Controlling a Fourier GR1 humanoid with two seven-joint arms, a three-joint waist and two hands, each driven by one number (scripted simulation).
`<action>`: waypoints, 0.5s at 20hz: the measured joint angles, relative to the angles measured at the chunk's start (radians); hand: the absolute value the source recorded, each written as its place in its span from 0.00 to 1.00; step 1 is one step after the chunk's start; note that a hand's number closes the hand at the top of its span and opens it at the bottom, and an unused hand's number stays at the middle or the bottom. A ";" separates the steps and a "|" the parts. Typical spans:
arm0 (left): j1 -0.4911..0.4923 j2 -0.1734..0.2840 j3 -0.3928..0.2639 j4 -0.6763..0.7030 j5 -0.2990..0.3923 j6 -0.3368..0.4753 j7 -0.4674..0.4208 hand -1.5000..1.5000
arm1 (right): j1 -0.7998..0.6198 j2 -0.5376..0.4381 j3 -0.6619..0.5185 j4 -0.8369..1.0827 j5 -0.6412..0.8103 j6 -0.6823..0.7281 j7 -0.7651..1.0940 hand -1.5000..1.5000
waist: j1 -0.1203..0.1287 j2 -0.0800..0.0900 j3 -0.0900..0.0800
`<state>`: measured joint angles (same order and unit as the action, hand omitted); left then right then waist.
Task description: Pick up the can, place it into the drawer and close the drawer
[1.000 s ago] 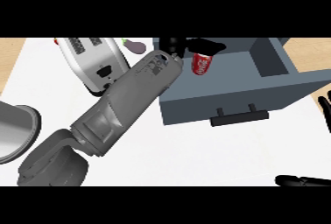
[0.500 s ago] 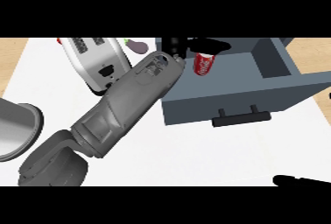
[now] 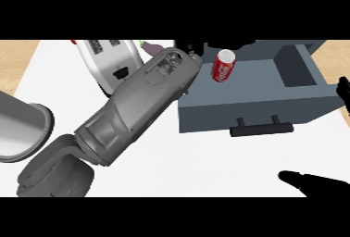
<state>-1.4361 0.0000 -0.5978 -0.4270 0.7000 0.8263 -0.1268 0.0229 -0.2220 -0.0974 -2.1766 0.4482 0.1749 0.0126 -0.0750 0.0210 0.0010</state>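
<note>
At the far left edge of the frame sits a grey metal pot (image 3: 17, 127), cut off by the border, on the white counter (image 3: 198, 157); in the lower left corner a bulky grey arm segment begins, and from it the left forearm (image 3: 133, 109) runs diagonally up toward the upper middle, covering much of the counter; behind it, in the upper left, stands a white toaster (image 3: 106, 58), its slots facing up, with a small purple and green thing just beside its right end, too hidden to name; the left hand (image 3: 198, 45) shows at the top centre as black fingers above the end of the forearm, cut by the upper border, and whether they are curled or spread I cannot tell; just to the right of that hand lies the red can (image 3: 224, 66), its silver top uppermost, tilted slightly, over the left part of the open grey drawer (image 3: 301, 102); whether the hand touches the can is unclear; the drawer fills the upper right, its hollow showing at the far right and a dark handle (image 3: 258, 128) on its front, toward the lower edge; in the lower right corner the right hand (image 3: 318, 185) shows as black fingers lying fairly straight, holding nothing; another dark fingertip peeks in at the right edge beside the drawer.
</note>
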 measured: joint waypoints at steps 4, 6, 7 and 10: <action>-0.004 0.000 -0.009 -0.009 0.003 0.014 -0.002 0.00 | -0.029 -0.028 0.058 0.058 0.157 -0.025 -0.008 0.00 | 0.023 -0.005 0.000; -0.016 0.000 -0.016 -0.016 0.002 0.021 0.019 0.00 | -0.060 -0.042 0.084 0.099 0.227 -0.034 -0.003 0.00 | 0.035 -0.008 0.000; -0.022 0.000 -0.010 -0.011 0.004 0.015 0.020 0.00 | -0.074 -0.044 0.103 0.129 0.266 -0.044 -0.006 0.00 | 0.040 -0.008 0.000; -0.035 0.000 -0.008 -0.024 -0.002 0.019 0.048 0.00 | -0.101 -0.044 0.145 0.220 0.367 -0.082 -0.015 0.00 | 0.057 -0.012 -0.001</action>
<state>-1.4708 0.0000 -0.6057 -0.4514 0.6981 0.8454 -0.0788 -0.0786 -0.2661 0.0472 -1.9565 0.8150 0.0933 -0.0027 -0.0183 0.0088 0.0005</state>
